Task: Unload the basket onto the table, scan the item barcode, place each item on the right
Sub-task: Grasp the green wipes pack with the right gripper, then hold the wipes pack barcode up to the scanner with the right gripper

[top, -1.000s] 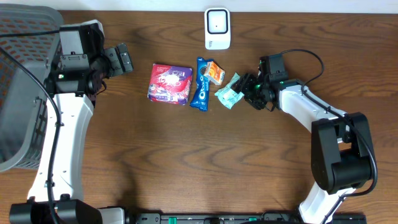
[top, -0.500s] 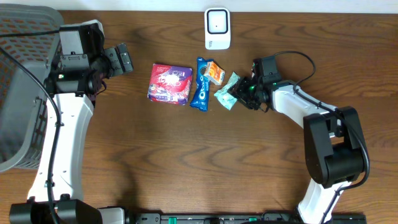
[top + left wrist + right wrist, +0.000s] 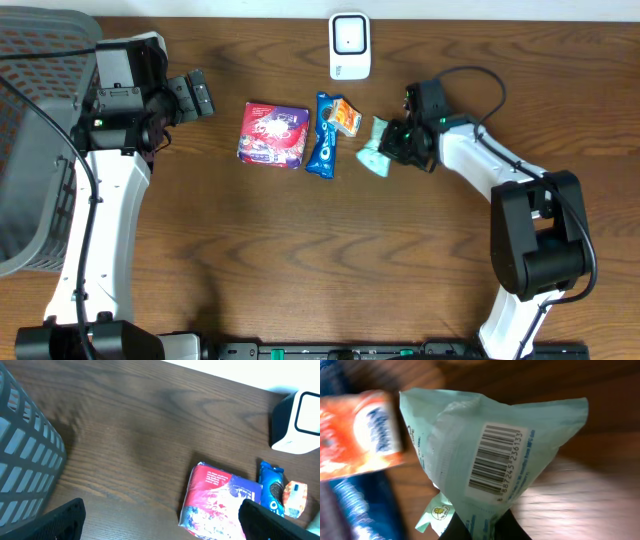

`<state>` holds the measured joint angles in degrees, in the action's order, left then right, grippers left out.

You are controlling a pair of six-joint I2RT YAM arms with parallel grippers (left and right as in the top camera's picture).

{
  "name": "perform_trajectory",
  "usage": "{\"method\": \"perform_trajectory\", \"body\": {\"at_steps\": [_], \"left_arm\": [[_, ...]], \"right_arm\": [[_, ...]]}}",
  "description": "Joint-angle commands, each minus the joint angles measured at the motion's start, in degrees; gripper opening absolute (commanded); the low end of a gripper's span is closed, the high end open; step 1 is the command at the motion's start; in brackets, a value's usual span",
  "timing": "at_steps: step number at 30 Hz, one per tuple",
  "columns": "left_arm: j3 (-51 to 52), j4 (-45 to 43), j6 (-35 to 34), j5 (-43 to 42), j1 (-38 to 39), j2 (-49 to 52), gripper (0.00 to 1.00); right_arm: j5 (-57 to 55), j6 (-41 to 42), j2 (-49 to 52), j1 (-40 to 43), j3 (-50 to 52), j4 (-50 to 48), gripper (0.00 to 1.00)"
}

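The item, a mint-green packet (image 3: 375,152) with a barcode label (image 3: 497,460), is pinched at one end by my right gripper (image 3: 393,147), which is shut on it. In the right wrist view the packet (image 3: 470,430) stands up from the fingers (image 3: 512,529) with its barcode facing the camera. The white scanner (image 3: 350,45) stands at the back edge, left of and behind the packet. My left gripper (image 3: 196,95) hangs open at the left, over bare table, holding nothing.
A red and purple packet (image 3: 272,135), a blue cookie packet (image 3: 324,135) and a small orange packet (image 3: 345,117) lie in a row left of the green one. A grey mesh basket (image 3: 30,150) fills the far left. The scanner (image 3: 297,422) also appears in the left wrist view.
My right gripper has closed on the green packet and drawn it slightly right and back, off the blue packet's side. The left arm has not moved.
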<state>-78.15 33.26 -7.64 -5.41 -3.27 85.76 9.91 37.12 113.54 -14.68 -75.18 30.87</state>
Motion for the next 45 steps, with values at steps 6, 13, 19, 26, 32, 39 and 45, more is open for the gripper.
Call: {"method": "perform_trajectory", "body": {"at_steps": [6,13,19,26,32,39,45], "left_arm": [[0.1,0.2,0.1,0.5,-0.1,0.4,0.98],[0.1,0.2,0.1,0.5,-0.1,0.4,0.98],[0.1,0.2,0.1,0.5,-0.1,0.4,0.98],[0.2,0.2,0.1,0.5,-0.1,0.4,0.98],[0.2,0.2,0.1,0.5,-0.1,0.4,0.98],[0.2,0.2,0.1,0.5,-0.1,0.4,0.98],[0.1,0.2,0.1,0.5,-0.1,0.4,0.98]], "right_arm": [[-38.2,-4.0,-0.7,-0.7,-13.7,15.4,0.01],[-59.5,-0.8,1.0,-1.7,-13.6,18.2,0.02],[-63.3,-0.7,5.5,-2.3,-13.6,17.9,0.01],[-60.1,-1.0,11.6,-5.2,-13.6,17.6,0.1],[-49.7,-1.6,11.9,-10.1,-13.8,15.4,0.37],[-48.6,-6.1,11.9,-15.3,-18.3,15.1,0.71],[-48.6,-7.3,11.9,-15.1,-27.7,22.9,0.8]]}}
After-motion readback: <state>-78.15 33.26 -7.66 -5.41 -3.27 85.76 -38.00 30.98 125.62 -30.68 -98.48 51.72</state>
